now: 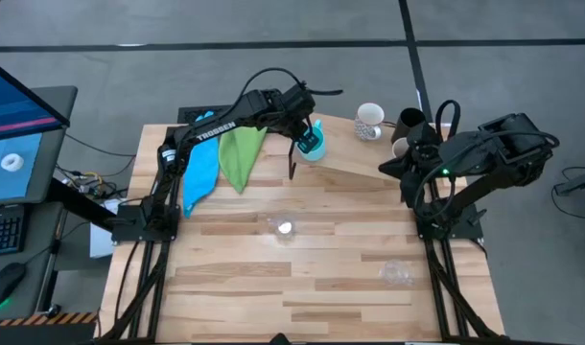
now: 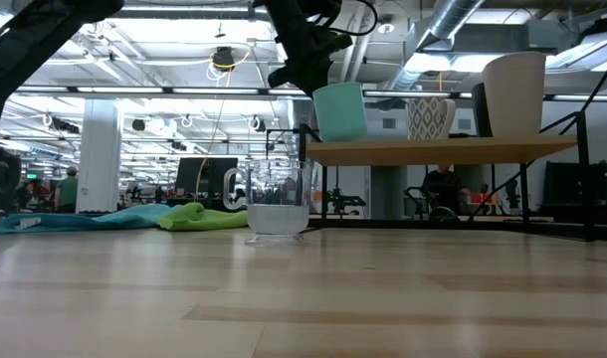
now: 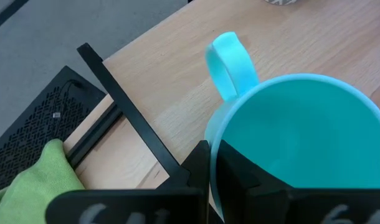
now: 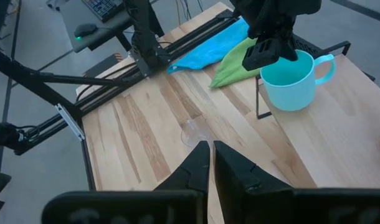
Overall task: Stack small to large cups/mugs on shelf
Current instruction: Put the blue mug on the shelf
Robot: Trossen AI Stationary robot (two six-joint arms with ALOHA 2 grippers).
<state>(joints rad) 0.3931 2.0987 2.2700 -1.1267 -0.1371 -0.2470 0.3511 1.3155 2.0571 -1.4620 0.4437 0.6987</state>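
Note:
The cyan handled mug [image 1: 313, 146] is at the left end of the shelf [image 1: 362, 161], with my left gripper [image 1: 305, 137] shut on its rim. Farther right on the shelf stand a white patterned mug [image 2: 430, 117], a tall black cup [image 2: 480, 109] and a beige tumbler [image 2: 515, 94]. One clear cup [image 2: 277, 204] stands on the table in front of the shelf. Another clear cup [image 1: 396, 273] lies near the right front. My right gripper [image 4: 210, 163] hangs nearly shut above the shelf's right end, with nothing between its fingers. My left gripper pinches the cyan mug's wall at the rim [image 3: 216, 134], on the side near the handle [image 3: 230, 62]. One finger [image 3: 243, 177] is inside the mug and the other [image 3: 201, 171] outside. The fingers come slanting down from the table's left. The mug stays upright, its base on the shelf's left end [image 2: 328, 149].
A blue cloth [image 1: 200, 172] and a green cloth [image 1: 240, 153] lie on the table left of the shelf. Black shelf legs [image 4: 258, 99] stand under the mug's end. A desk with a monitor [image 1: 19, 125] is beyond the table's left edge.

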